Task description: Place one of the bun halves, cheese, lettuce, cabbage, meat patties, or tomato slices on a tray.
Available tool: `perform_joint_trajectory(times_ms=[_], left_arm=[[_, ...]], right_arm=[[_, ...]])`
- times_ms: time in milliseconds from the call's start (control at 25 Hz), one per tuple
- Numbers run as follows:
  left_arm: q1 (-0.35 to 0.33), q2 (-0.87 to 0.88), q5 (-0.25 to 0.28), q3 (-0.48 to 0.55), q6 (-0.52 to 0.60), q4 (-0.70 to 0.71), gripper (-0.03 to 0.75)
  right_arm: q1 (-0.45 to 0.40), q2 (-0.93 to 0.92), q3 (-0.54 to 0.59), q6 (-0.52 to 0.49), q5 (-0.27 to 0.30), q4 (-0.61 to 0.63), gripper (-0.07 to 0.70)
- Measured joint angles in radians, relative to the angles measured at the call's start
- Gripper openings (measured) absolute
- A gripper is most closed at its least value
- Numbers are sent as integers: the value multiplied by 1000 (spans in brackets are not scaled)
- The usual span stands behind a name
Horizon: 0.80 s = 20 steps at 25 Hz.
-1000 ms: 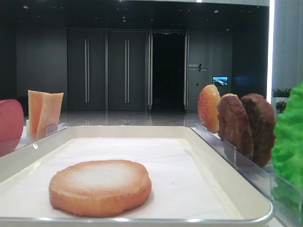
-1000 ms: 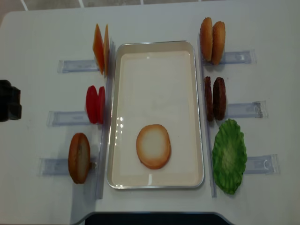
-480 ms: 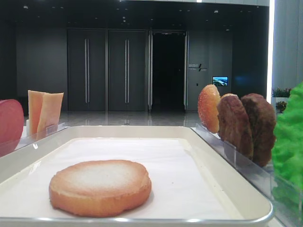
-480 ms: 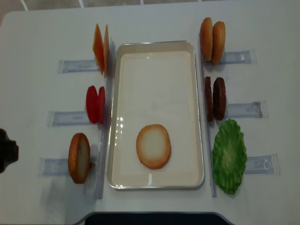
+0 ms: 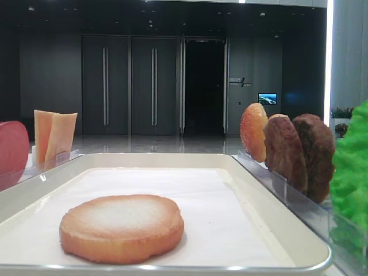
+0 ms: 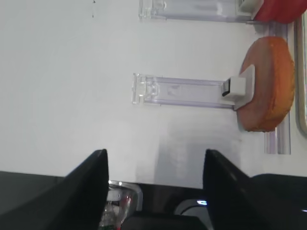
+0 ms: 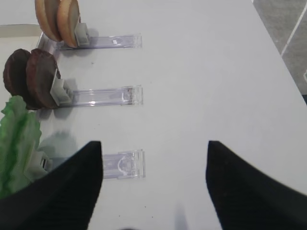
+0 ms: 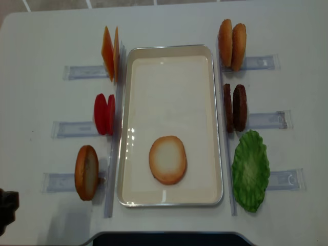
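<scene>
We see bun half (image 8: 167, 160) flat in tray (image 8: 171, 50), lower centre | lettuce (image 8: 250, 170) lower right | tomato slices (image 8: 104, 114) left | left gripper (image 8: 7, 210) at lower-left edge

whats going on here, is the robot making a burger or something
Roughly, yes. One bun half already lies flat in the tray, and nothing else is in there yet. The cheese, tomato slices, meat patties, lettuce and the other bun halves stand in holders on either side. Neither arm is handling anything: the left pincer hangs open near the table's front edge, and the right pincer hangs open beside the lettuce.
</scene>
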Motion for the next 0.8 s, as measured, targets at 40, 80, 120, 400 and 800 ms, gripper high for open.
perform_joint_trajectory(times_ms=[40,80,120,400,800], left_arm=[[0,-29,-10,15,-1,0,471],[0,-58,-17,27,-1,0,471],[0,-81,-23,41,-1,0,471],[0,-242,-68,70,-1,-1,471],[0,-398,-97,83,-1,-1,471]], right_arm=[[0,0,0,0,0,0,470],[0,0,0,0,0,0,470],[0,0,0,0,0,0,470],[0,0,0,0,0,0,470],[0,0,0,0,0,0,470]])
